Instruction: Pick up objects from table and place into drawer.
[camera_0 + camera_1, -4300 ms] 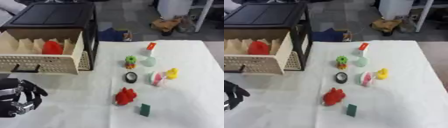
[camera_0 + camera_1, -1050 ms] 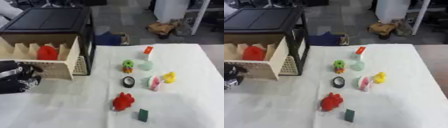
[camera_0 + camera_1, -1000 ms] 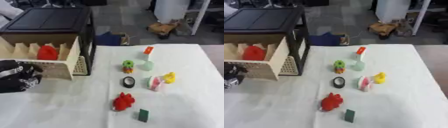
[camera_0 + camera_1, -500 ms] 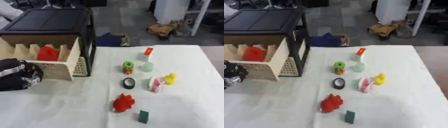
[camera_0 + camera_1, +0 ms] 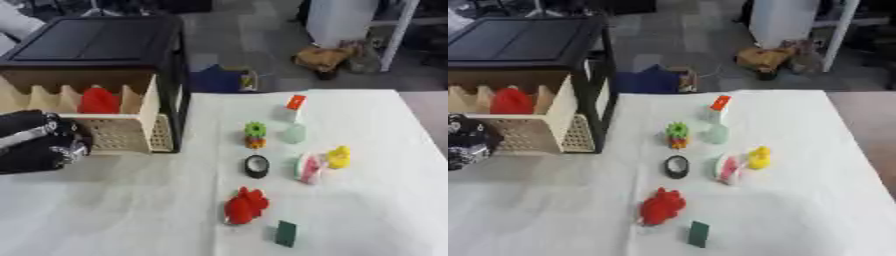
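The beige drawer (image 5: 118,134) stands pulled out of a black cabinet (image 5: 96,40) at the left, with a red object (image 5: 98,101) in one of its compartments. My left hand (image 5: 35,147), black with silver joints, is curled into a fist against the drawer's perforated front. On the white table lie a red toy (image 5: 246,206), a dark green block (image 5: 285,233), a black ring (image 5: 256,166), a green and orange gear toy (image 5: 255,135), a white box (image 5: 294,131) with an orange top, a pale green piece, a pink and white piece (image 5: 308,167) and a yellow duck (image 5: 339,157). My right hand shows in no view.
The white tablecloth (image 5: 131,210) is bare between the drawer and the column of toys. Beyond the table's far edge, on the floor, are a blue bag (image 5: 219,80), a brown bundle (image 5: 324,57) and a white cabinet (image 5: 346,20).
My left hand has risen from the lower left corner to the drawer's front. The camera has tilted, so the whole picture has shifted. The toys have stayed put.
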Controlling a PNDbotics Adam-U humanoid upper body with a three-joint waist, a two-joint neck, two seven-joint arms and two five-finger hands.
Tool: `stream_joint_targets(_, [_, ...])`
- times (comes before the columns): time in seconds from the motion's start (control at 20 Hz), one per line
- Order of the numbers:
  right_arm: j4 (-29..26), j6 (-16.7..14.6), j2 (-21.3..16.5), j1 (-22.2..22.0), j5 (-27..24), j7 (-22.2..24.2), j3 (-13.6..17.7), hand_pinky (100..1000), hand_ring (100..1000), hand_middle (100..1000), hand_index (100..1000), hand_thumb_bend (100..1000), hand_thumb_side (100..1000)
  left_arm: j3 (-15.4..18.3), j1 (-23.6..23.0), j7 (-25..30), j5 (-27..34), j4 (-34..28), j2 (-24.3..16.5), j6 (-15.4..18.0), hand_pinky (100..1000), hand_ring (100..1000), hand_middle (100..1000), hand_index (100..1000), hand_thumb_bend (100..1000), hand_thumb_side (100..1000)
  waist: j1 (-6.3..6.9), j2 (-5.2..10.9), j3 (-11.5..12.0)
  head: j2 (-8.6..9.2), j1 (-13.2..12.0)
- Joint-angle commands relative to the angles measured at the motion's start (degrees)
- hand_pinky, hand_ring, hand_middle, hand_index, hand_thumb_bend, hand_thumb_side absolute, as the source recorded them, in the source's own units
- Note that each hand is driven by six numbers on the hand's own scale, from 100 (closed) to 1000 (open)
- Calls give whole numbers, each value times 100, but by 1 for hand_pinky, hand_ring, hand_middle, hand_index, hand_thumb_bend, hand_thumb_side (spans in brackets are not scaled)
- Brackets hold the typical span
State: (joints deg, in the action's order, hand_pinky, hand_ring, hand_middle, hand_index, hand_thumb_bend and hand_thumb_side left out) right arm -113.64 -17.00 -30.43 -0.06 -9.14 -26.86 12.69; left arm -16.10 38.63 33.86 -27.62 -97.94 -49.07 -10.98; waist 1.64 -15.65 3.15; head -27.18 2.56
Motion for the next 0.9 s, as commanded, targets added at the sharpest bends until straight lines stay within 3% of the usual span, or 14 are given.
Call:
stream_joint_targets(0.05, [-95,-10,-97,9,52,-18,64,659,649,619,817,100,1000,5,100,-40,-63,121,-26,-3,673,863,917,1000,100,1000,-14,50,-21,82,-24])
stream_joint_targets(0.9, [-95,-40,-68,18,78,-30,67,658,647,616,817,100,1000,82,404,-375,-422,573,190,75,662,855,904,992,100,1000,-21,-11,-82,148,-67])
